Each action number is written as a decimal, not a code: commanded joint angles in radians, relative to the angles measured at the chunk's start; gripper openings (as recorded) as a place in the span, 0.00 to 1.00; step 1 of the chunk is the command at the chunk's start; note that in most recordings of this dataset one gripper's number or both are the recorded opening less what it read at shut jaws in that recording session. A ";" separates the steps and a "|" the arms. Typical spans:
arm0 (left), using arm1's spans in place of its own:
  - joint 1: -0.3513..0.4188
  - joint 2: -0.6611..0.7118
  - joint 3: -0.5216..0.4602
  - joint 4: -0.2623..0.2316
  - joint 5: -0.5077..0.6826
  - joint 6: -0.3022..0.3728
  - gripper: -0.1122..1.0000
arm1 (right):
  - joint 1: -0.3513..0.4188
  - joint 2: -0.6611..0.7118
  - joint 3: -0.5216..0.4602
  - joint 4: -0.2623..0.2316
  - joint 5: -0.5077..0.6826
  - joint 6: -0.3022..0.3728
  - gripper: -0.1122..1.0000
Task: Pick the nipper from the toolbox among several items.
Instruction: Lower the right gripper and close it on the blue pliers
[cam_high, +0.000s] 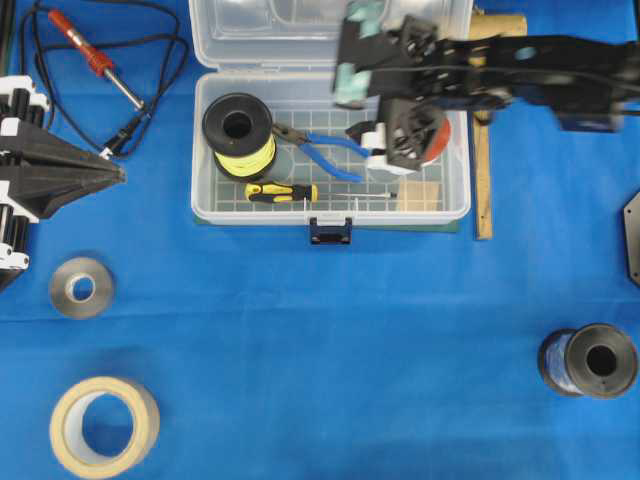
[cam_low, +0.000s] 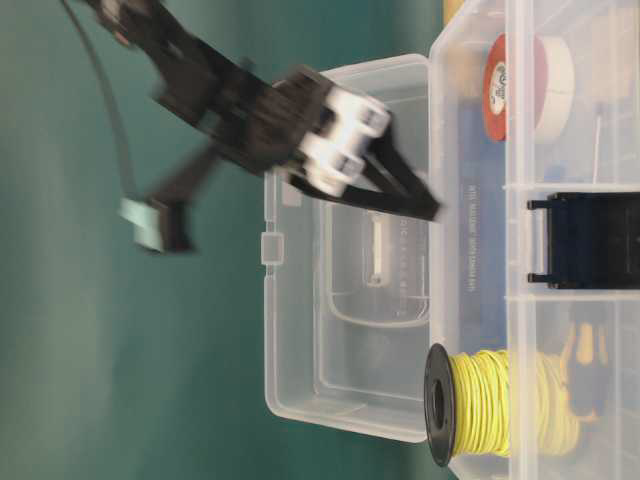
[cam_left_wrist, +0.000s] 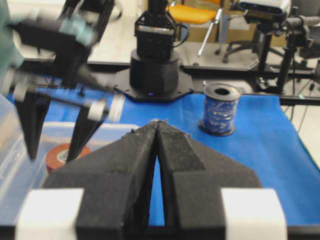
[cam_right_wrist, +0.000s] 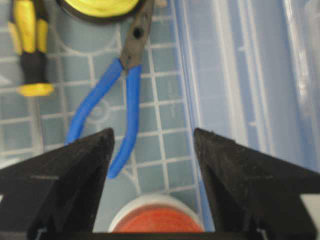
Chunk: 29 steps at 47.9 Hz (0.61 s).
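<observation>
Right hand (cam_right_wrist: 152, 175): fingers (cam_right_wrist: 75, 170) standing wide apart, gripping nothing, hanging over the toolbox (cam_high: 215, 210) at upper centre of the overhead view, presumably spread ready to straddle a tool.

Red-and-white tape roll (cam_right_wrist: 155, 220): lying directly beneath that hand, at the bottom edge of the right wrist view.

Nipper (cam_right_wrist: 117, 95): resting flat on the grid floor, blue handles splayed toward the hand, dark jaws pointing to the upper frame; not yet touched. In the overhead view the nipper (cam_high: 320, 148) is lying mid-box, just left of the hand.

Yellow-and-black screwdriver (cam_right_wrist: 30, 45): lying at upper left of the wrist view, apart from the nipper.

Yellow wire spool (cam_high: 240, 135): sitting at the jaw end.

Left hand (cam_left_wrist: 159, 165): pressed closed, empty, parking at the overhead view's left edge, clear of the box.

Blue surface (cam_high: 330, 350): carrying everything.
</observation>
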 joint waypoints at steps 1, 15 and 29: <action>0.002 0.008 -0.014 -0.002 -0.008 0.002 0.10 | -0.009 0.043 -0.041 -0.002 -0.005 -0.002 0.68; 0.002 0.008 -0.008 -0.002 0.006 0.002 0.10 | -0.011 0.187 -0.060 0.009 -0.064 0.003 0.68; 0.002 0.006 -0.005 0.000 0.009 0.002 0.10 | -0.011 0.232 -0.060 0.018 -0.086 0.002 0.53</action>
